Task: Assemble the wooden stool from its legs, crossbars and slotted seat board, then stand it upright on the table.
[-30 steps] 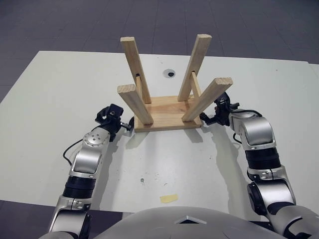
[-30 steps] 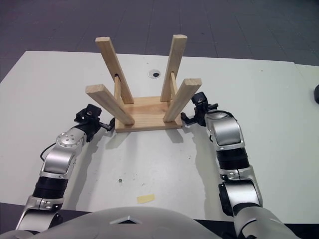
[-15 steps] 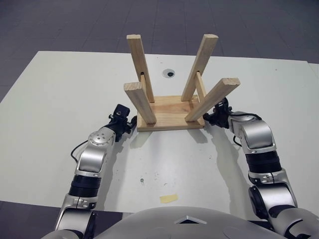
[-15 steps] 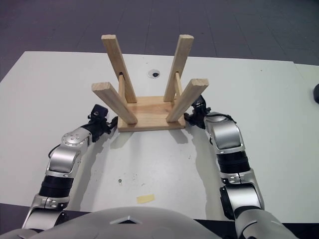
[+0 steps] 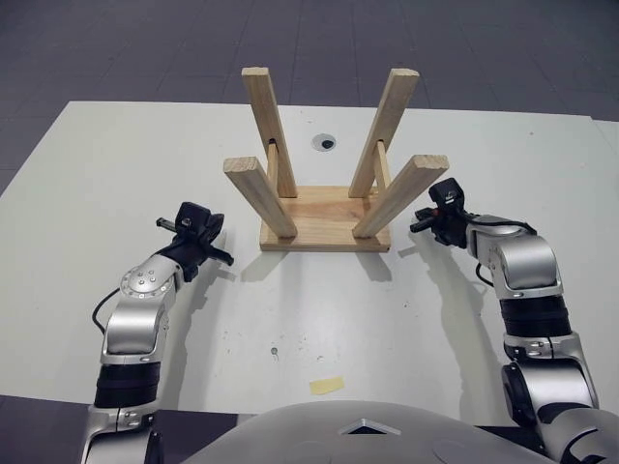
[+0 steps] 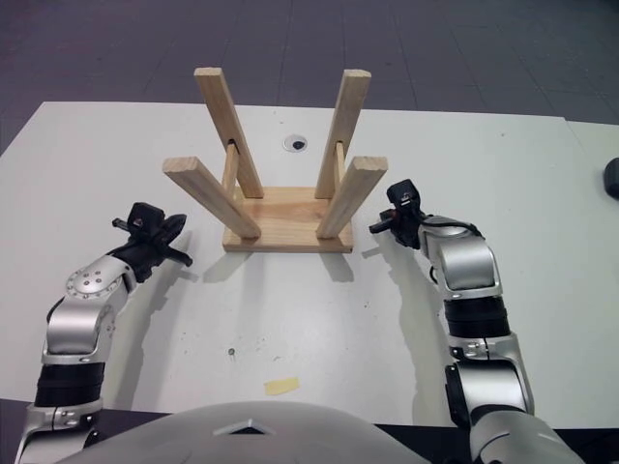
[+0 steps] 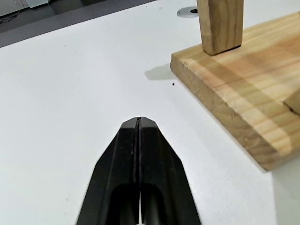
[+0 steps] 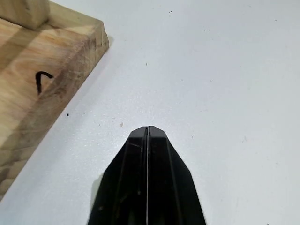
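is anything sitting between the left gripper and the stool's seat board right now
Nothing visible does. Only bare table lies between the shut left gripper and the edge of the seat board, which lies flat with its legs pointing up.

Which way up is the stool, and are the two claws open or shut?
stool: put together, upside down, seat flat on the table, four legs pointing up.
left claw: shut, empty, beside the stool, not touching it.
right claw: shut, empty, beside the stool, not touching it.
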Tool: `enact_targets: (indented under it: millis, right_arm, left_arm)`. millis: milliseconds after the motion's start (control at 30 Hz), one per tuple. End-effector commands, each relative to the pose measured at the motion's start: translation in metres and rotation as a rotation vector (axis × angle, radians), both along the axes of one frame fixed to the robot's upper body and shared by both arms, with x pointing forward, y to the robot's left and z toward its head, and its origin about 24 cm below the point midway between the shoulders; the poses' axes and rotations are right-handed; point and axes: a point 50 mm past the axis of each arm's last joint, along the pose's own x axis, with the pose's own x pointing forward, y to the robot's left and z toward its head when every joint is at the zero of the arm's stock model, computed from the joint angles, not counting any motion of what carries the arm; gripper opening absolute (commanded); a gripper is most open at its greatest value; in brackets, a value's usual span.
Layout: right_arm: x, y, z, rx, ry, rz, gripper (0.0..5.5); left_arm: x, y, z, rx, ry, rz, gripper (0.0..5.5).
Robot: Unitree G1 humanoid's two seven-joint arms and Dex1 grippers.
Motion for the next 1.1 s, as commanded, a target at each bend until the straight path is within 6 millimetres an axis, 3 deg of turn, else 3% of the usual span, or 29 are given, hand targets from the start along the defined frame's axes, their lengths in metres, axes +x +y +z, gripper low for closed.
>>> enact_targets:
  millis: [33,233,533,767,967,1100]
  right_arm:
    - [-0.007,-0.005,-0.013,-0.022,0.046,0.015,0.02]
    - [-0.02,-0.002,-0.027,-0.04,0.122,0.133,0.02]
    - [-0.045,0.022,-0.041,-0.029,0.238,0.458,0.02]
    - [-0.056,0.035,-0.038,0.033,0.251,0.632,0.02]
    - [-0.06,0.031,-0.021,0.109,0.18,0.752,0.02]
    - [-0.059,0.027,-0.004,0.155,0.126,0.809,0.02]
  left_arm:
    - [-0.006,-0.019,-0.019,-0.019,0.099,-0.088,0.0]
    - [0.001,-0.047,-0.033,-0.009,0.156,-0.21,0.0]
    - [-0.001,-0.045,-0.029,0.017,0.147,-0.213,0.0]
    - [0.001,-0.053,-0.024,0.01,0.129,-0.258,0.0]
    - [-0.003,-0.065,0.0,-0.045,0.096,-0.388,0.0]
    - [-0.007,-0.068,0.029,-0.089,0.054,-0.489,0.0]
